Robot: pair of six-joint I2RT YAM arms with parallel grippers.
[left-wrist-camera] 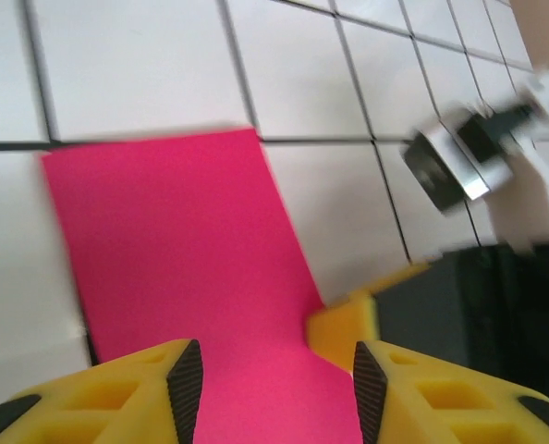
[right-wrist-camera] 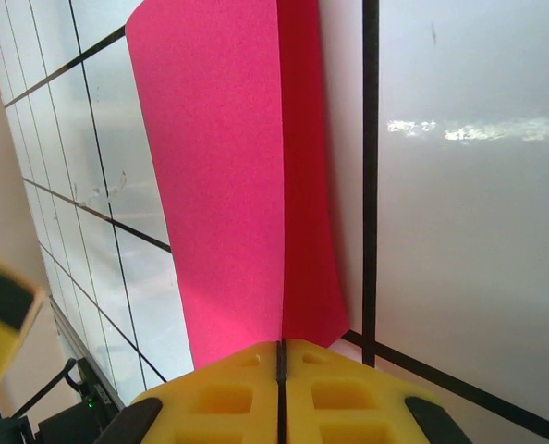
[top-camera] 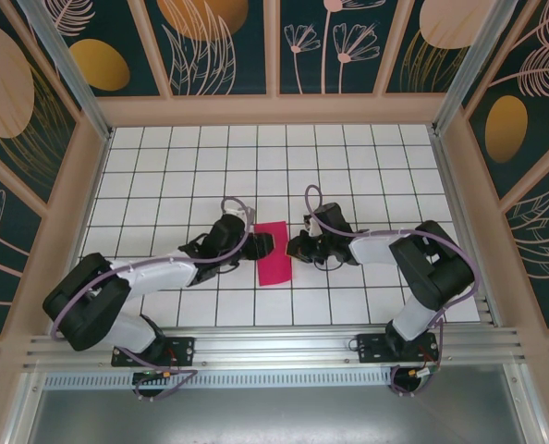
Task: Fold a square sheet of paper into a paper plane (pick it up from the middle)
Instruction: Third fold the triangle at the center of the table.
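White tiled table (top-camera: 164,157) holds one pink sheet (top-camera: 274,252); left fingers (left-wrist-camera: 117,388) apart, right fingers (right-wrist-camera: 219,398) clamped on it.

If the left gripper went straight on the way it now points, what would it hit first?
Probably the folded pink paper, lying just ahead of the left gripper. The right gripper sits off to one side. Depth is unclear.

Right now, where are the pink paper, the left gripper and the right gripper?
pink paper (top-camera: 274,252): top view, centre of the folded sheet.
left gripper (left-wrist-camera: 276,393): left wrist view, midway between its open jaws.
right gripper (right-wrist-camera: 281,356): right wrist view, seam of its shut jaws.
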